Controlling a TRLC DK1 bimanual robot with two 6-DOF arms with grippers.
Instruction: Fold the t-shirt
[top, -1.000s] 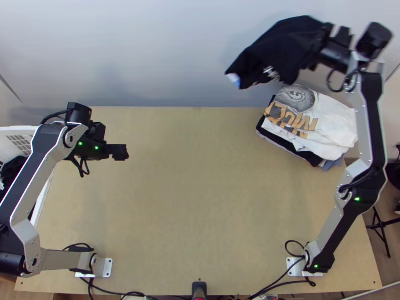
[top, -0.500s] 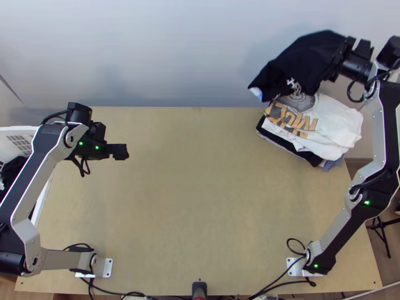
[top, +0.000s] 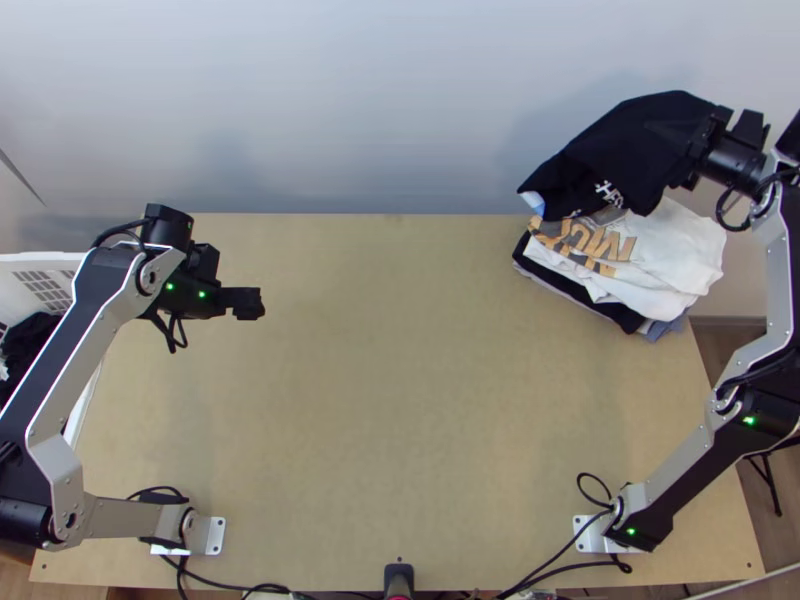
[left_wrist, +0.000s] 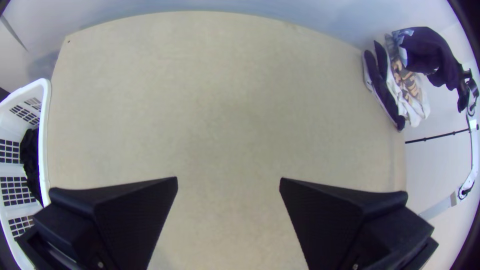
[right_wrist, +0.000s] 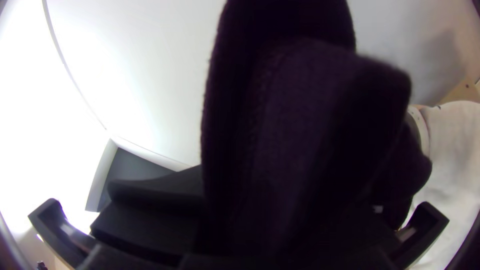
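Note:
At the top view's upper right, my right gripper (top: 700, 150) is shut on the edge of a black t-shirt (top: 630, 150), which hangs folded over the stack of clothes (top: 660, 255). In the right wrist view the dark t-shirt (right_wrist: 300, 150) bulges up from between the fingers of my right gripper (right_wrist: 280, 245). My left gripper (top: 250, 302) is over the table's left part, away from the clothes. The left wrist view has my left gripper (left_wrist: 228, 182) open with bare table between its fingers, and the dark t-shirt (left_wrist: 427, 52) far off.
The stack, a white printed shirt on top, lies at the table's back right corner. A white basket (left_wrist: 45, 135) with dark cloth (left_wrist: 30, 160) stands at the left edge. Bare tabletop (top: 400, 380) spans the middle, and a wall rises behind it.
The right arm has moved right and down the picture, bringing the black t-shirt from near the wall to above the stack. The left arm has shifted very slightly right.

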